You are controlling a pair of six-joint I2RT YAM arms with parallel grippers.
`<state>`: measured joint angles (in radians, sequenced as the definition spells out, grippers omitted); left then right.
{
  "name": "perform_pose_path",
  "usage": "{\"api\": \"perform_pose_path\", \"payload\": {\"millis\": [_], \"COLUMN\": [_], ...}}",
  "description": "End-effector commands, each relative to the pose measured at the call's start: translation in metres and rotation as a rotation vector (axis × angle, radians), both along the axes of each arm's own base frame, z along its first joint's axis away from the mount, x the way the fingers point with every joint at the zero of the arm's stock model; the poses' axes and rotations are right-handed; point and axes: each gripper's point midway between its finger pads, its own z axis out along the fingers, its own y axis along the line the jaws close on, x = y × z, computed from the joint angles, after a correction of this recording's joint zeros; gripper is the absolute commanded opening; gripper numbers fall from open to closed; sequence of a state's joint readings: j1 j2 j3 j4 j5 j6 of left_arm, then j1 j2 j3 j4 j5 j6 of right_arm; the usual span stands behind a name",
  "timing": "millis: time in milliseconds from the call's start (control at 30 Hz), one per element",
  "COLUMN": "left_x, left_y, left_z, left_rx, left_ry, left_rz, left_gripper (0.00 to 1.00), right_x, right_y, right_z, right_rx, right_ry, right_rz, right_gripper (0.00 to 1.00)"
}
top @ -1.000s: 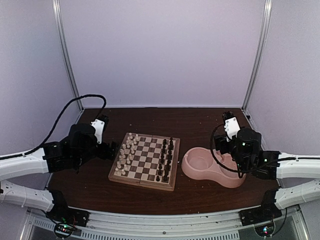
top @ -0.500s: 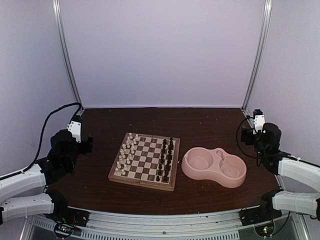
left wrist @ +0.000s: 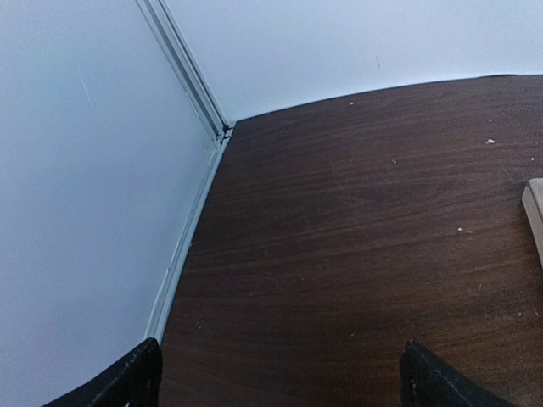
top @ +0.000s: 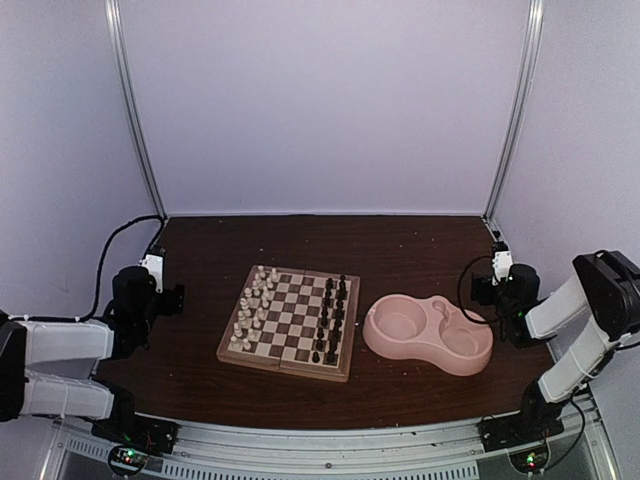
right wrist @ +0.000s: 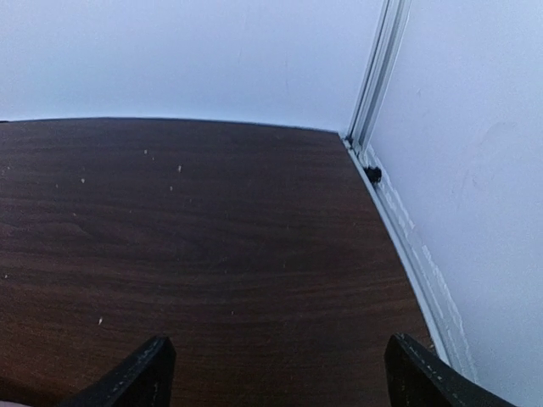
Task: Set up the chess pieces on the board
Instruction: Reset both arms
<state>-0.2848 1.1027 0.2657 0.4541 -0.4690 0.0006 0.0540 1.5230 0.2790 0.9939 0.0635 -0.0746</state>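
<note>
The board (top: 288,322) lies in the middle of the table, its tan corner (left wrist: 534,212) at the right edge of the left wrist view. Cream chess pieces (top: 252,305) stand in rows along its left side. Dark brown chess pieces (top: 331,318) line its right side. My left gripper (top: 172,297) sits low at the table's left edge, well apart from the board. It is open, with only bare table (left wrist: 339,237) between its fingers (left wrist: 127,381). My right gripper (top: 484,288) is pulled back to the right edge, open and holding nothing, with its fingertips (right wrist: 140,373) over bare table.
A pink double bowl (top: 428,333) stands right of the board, both hollows looking empty. White walls with metal corner rails (left wrist: 182,64) (right wrist: 373,76) close in the table at the back, left and right. Cables (top: 115,240) loop off both arms.
Both arms have drawn back from the middle toward the table's outer edges and folded low. The right gripper has left the pink bowl. The pieces on the board have not moved.
</note>
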Motion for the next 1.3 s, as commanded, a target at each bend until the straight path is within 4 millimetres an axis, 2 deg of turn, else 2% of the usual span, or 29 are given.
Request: {"api": "perform_pose_path", "payload": {"millis": [0,67,167,333,433,533,567,600,667,733,1267], "left_x": [0.009,0.011,0.018,0.028,0.036,0.044,0.048,0.048,0.055,0.058,0.058], "left_y": [-0.005,-0.005,-0.005,0.003,0.002,0.002,0.003,0.0,0.002,0.01,0.011], "left_z": [0.008,0.003,0.001,0.004,-0.005,-0.023,-0.023,-0.031,-0.028,-0.031,-0.029], "left_rx": [-0.065,-0.049,-0.058,-0.096,-0.092,-0.09,-0.079,-0.086,-0.093,-0.102,-0.099], "left_ry": [-0.101,-0.104,-0.108,-0.157,-0.142,-0.122,-0.133,-0.085,-0.076,-0.05,-0.067], "left_rz": [-0.069,-0.083,-0.101,-0.123,-0.145,-0.14,-0.145,-0.158,-0.147,-0.097,-0.091], "left_gripper": [0.98,0.97,0.96,0.94,0.93,0.96,0.97,0.97,0.95,0.97,0.98], "right_x": [0.015,0.023,0.023,0.027,0.027,0.027,0.027,0.027,0.027,0.027,0.027], "right_y": [-0.005,0.0,0.003,-0.003,-0.005,-0.004,-0.004,-0.005,-0.005,-0.005,-0.005], "right_z": [0.02,0.021,0.021,0.018,0.018,0.018,0.017,0.018,0.017,0.018,0.018], "right_rx": [0.013,-0.001,-0.002,0.006,0.008,0.007,0.008,0.007,0.007,0.007,0.007], "right_ry": [-0.057,-0.06,-0.049,-0.026,-0.025,-0.025,-0.024,-0.026,-0.025,-0.026,-0.027], "right_rz": [-0.027,0.003,0.021,-0.012,-0.02,-0.02,-0.021,-0.022,-0.023,-0.022,-0.024], "right_gripper": [0.97,1.0,1.0,1.0,1.0,1.0,1.0,1.0,1.0,1.0,1.0]}}
